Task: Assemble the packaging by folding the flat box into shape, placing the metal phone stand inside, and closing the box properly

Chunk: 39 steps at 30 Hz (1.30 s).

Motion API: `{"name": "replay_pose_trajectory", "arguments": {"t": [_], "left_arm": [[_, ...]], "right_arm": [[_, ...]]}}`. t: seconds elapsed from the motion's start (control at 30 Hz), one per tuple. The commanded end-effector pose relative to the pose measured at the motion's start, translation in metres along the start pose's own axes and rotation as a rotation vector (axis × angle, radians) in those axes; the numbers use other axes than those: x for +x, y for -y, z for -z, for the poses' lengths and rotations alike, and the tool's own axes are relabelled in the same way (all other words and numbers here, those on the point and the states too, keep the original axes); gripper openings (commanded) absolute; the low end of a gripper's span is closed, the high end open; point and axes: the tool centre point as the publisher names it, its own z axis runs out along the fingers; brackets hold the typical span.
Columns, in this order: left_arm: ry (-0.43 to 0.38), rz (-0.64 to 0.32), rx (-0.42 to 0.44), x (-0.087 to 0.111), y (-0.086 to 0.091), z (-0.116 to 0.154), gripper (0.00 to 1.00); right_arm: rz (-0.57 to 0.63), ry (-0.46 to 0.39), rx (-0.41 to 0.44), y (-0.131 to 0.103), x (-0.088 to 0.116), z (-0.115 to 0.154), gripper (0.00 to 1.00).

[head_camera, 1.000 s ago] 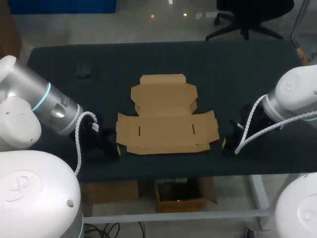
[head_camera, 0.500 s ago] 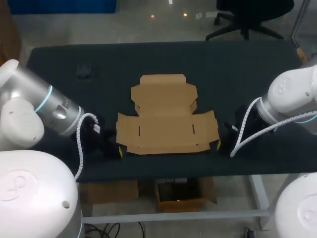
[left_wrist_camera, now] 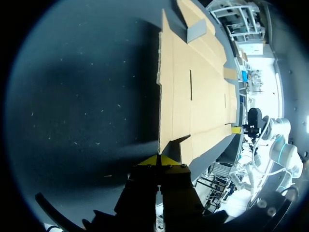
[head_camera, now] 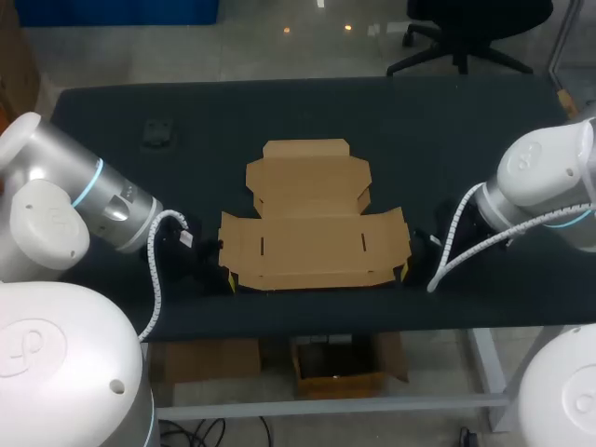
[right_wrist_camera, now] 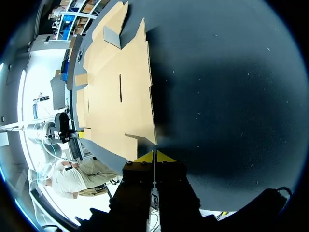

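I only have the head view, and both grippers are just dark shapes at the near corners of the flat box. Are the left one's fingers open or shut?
Observer: The left wrist view shows the left gripper shut, yellow tips pressed together with nothing between them.
Operator: Where is it aimed?
Observer: Its tips point at the flat box, right by the near corner on that side. I cannot tell whether they touch the cardboard.
Operator: And the right one?
Observer: In the right wrist view the right gripper is also shut and empty, with its tips just short of the box's near corner on its own side.
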Motion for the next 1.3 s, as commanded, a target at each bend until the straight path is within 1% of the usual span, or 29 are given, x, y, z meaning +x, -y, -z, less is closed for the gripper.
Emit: {"name": "replay_pose_trajectory", "arguments": {"t": [0.03, 0.37, 0.83, 1.13, 1.3], "left_arm": [[-0.006, 0.000, -0.005, -0.004, 0.003, -0.004, 0.00], [-0.015, -0.009, -0.031, -0.003, 0.007, -0.011, 0.00], [-0.023, -0.026, -0.056, 0.005, 0.008, -0.018, 0.00], [-0.024, -0.032, -0.038, 0.011, 0.001, -0.014, 0.00], [-0.018, -0.038, -0.033, 0.013, 0.001, -0.013, 0.00]], "right_arm": [[0.005, -0.010, 0.019, -0.007, 0.001, -0.006, 0.00], [0.013, -0.017, 0.028, -0.011, 0.005, -0.013, 0.00], [0.032, -0.026, 0.011, -0.010, 0.013, -0.010, 0.00], [0.035, -0.032, 0.001, -0.009, 0.015, -0.009, 0.00], [0.038, -0.043, -0.002, -0.009, 0.016, -0.010, 0.00]]}}
